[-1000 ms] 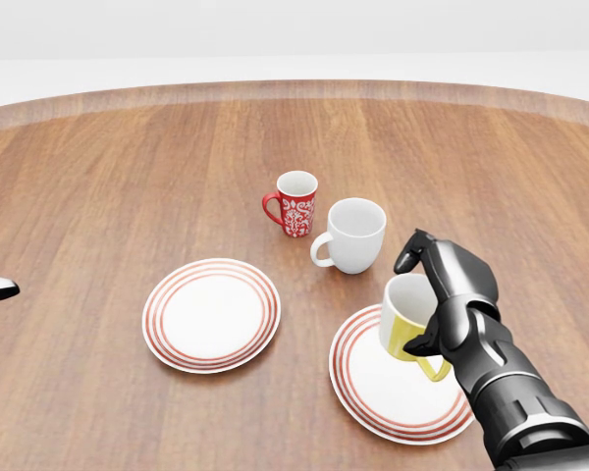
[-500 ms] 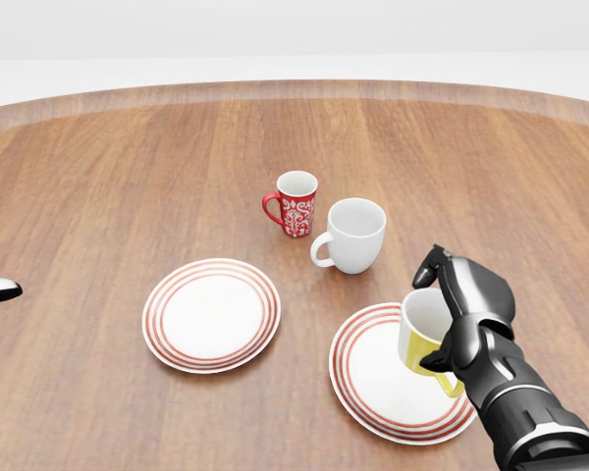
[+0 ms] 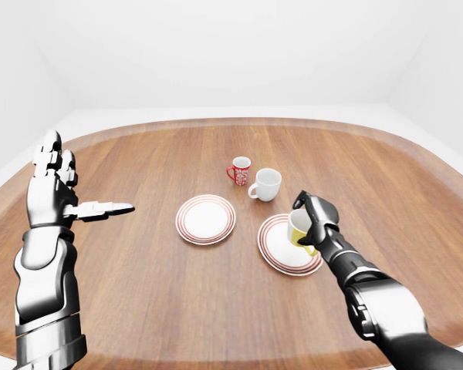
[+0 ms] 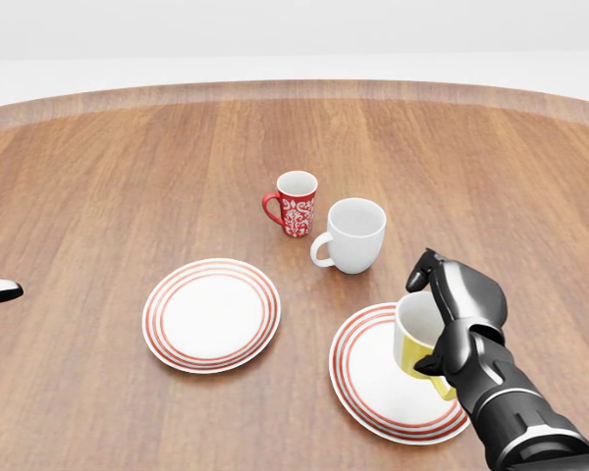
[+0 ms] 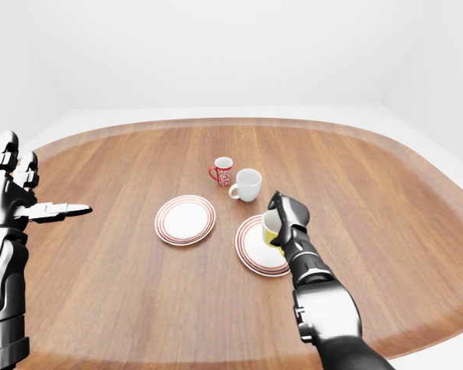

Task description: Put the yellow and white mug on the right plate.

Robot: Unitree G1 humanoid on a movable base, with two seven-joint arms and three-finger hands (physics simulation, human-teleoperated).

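yellow and white mug (image 4: 413, 339) sits low over the right side of the right plate (image 4: 373, 378) in the lower right of the head view, tipped a little, its white inside facing up and left; whether its base touches the plate i cannot tell. right hand (image 4: 461, 314) comes in from the bottom right corner, dark fingers (image 4: 434, 270) curled over the rim and a thumb under the yellow side, closed round the mug. left hand (image 3: 55, 189) is raised at the left edge of the left-eye view, forearm upright, fingers spread wide and one pointing right, holding nothing.

the wooden table (image 4: 128, 177) is broad and rounded, brown planks under pale walls and a light floor. left plate (image 4: 211, 314) lies bare near the centre, well apart from the right one. red mug (image 4: 294, 203) and white mug (image 4: 353, 235) stand just beside each other above the plates.

compared with half a second ago, the mug and right hand have shifted slightly left and further over the plate.
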